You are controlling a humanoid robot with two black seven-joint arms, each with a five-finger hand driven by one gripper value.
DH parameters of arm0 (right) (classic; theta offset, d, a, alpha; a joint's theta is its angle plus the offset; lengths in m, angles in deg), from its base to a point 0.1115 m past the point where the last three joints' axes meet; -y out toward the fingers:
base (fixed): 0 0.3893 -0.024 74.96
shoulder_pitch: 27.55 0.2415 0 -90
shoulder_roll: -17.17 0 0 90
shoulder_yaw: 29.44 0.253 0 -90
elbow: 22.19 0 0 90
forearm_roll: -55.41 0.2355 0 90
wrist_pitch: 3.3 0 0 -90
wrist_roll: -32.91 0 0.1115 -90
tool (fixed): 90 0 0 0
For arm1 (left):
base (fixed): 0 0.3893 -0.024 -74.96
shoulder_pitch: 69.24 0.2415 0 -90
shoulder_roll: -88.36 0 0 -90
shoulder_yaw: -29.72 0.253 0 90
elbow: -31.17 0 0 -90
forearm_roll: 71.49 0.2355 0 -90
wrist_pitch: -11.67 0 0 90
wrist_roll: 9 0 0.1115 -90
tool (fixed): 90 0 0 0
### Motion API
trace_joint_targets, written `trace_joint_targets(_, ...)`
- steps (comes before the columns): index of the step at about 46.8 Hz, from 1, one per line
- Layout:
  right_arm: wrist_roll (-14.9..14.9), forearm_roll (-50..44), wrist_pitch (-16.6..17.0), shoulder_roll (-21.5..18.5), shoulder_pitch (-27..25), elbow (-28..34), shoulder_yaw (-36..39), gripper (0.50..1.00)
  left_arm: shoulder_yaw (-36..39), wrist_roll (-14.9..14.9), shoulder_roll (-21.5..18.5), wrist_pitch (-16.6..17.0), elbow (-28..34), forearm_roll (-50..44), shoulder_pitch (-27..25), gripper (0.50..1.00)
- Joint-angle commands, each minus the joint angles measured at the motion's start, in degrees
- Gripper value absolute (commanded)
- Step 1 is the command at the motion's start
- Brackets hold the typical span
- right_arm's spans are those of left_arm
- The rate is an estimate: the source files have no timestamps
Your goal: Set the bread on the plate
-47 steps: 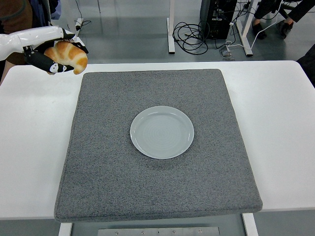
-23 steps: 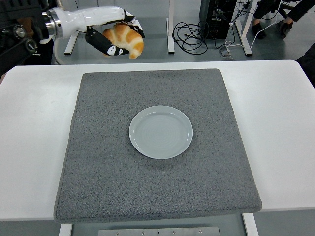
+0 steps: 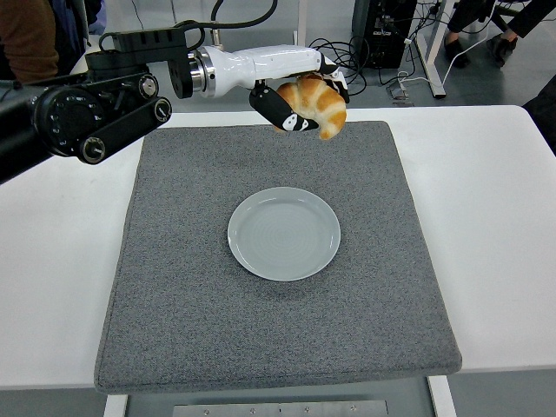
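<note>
A golden croissant-shaped bread (image 3: 316, 104) hangs in the air above the far edge of the grey mat (image 3: 174, 287). My left hand (image 3: 300, 100) is shut on it, with the white forearm and black arm stretching in from the left edge. The pale round plate (image 3: 284, 233) lies bare in the middle of the mat, nearer to me than the bread and slightly to its left. My right arm does not show.
The mat covers most of the white table (image 3: 495, 217). A person's brown sleeve (image 3: 26, 39) shows at the top left. Cables and desk legs lie on the floor beyond the table's far edge.
My left arm has swung to the right with the bread, from the table's far left corner to above the mat's far edge, and more of the arm has come into view.
</note>
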Motion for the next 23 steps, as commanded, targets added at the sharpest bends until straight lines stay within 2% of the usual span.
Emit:
trace_joint_targets(1, 0.00, 0.00, 0.01, 0.00, 0.00, 0.02, 0.00, 1.000, 1.43, 0.15, 1.20, 1.28, 0.00, 0.03, 1.11, 0.500)
trace_joint_targets(9, 0.00, 0.00, 0.00, 0.00, 0.00, 0.02, 0.00, 1.000, 4.51, 0.68, 2.17, 5.85, 0.00, 0.03, 3.66, 0.500)
trace_joint_targets(23, 0.00, 0.00, 0.00, 0.00, 0.00, 0.02, 0.00, 1.000, 4.68, 0.85, 2.17, 7.70, 0.00, 0.55, 9.46, 0.500)
